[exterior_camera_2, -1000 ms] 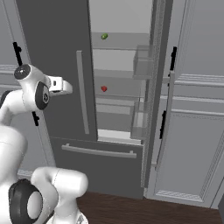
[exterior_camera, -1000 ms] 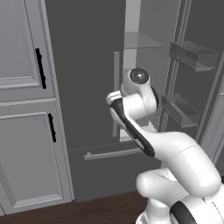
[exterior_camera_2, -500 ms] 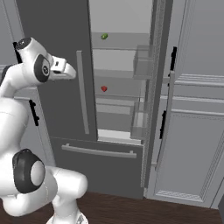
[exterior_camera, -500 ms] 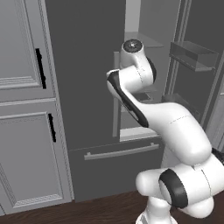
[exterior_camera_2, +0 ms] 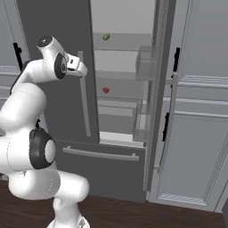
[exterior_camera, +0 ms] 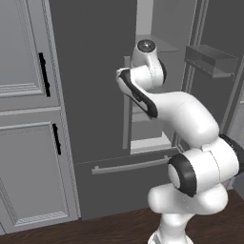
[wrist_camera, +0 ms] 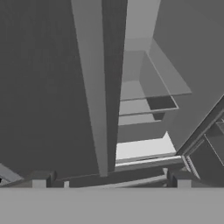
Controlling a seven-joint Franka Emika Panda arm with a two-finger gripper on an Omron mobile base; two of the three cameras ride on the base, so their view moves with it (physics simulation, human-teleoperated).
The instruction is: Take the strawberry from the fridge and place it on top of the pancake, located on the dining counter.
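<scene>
Both base views look forward from behind the arm, left and right, sharing the open fridge (exterior_camera_2: pixel 120 89) ahead of the claw (exterior_camera_2: pixel 80 67), while the hand view peers closely along its fingertips (wrist_camera: pixel 41 179) down the door edge.

- A rendered home kitchen: a tall dark grey fridge (exterior_camera_2: pixel 58 111) with one door open.
- Panelled grey cabinets (exterior_camera: pixel 28 143) with black handles stand beside it.
- A dark wood floor (exterior_camera_2: pixel 147 213) is below.

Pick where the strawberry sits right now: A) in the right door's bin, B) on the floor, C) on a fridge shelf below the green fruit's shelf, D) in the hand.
C: the strawberry rests on a fridge shelf, one level under the green fruit.
</scene>
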